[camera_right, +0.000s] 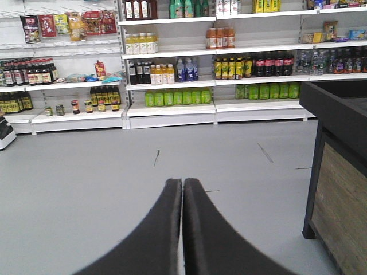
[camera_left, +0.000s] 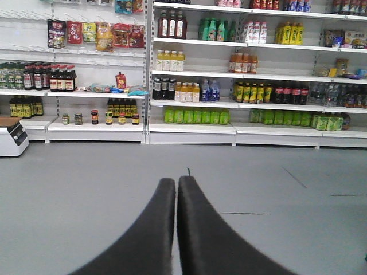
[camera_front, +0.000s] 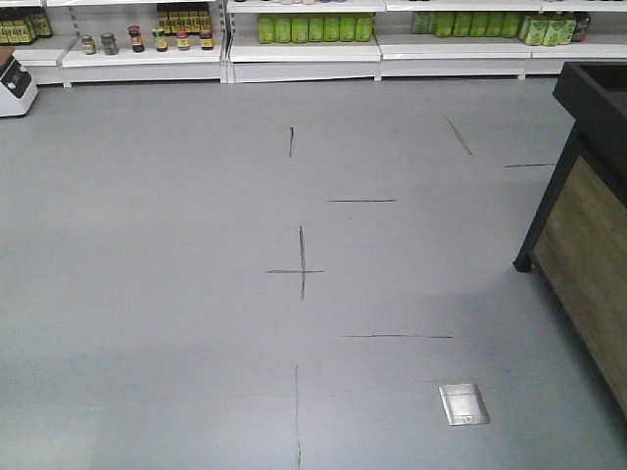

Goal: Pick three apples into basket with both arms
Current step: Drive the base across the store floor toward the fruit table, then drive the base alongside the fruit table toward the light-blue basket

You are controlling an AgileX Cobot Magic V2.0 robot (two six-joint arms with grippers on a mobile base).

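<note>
No apples and no basket show in any view. My left gripper [camera_left: 176,181] is shut, its two black fingers pressed together with nothing between them, pointing across bare grey floor toward the store shelves. My right gripper [camera_right: 182,182] is shut too, empty, aimed the same way over the floor. Neither arm appears in the front view.
Grey floor [camera_front: 196,255] with black tape marks [camera_front: 302,262] and a metal floor plate [camera_front: 462,403]. A black-framed wooden display stand [camera_front: 588,225] rises at the right, also as the stand [camera_right: 338,172]. White shelves of bottles [camera_left: 195,114] line the back. A white machine [camera_front: 15,90] sits far left.
</note>
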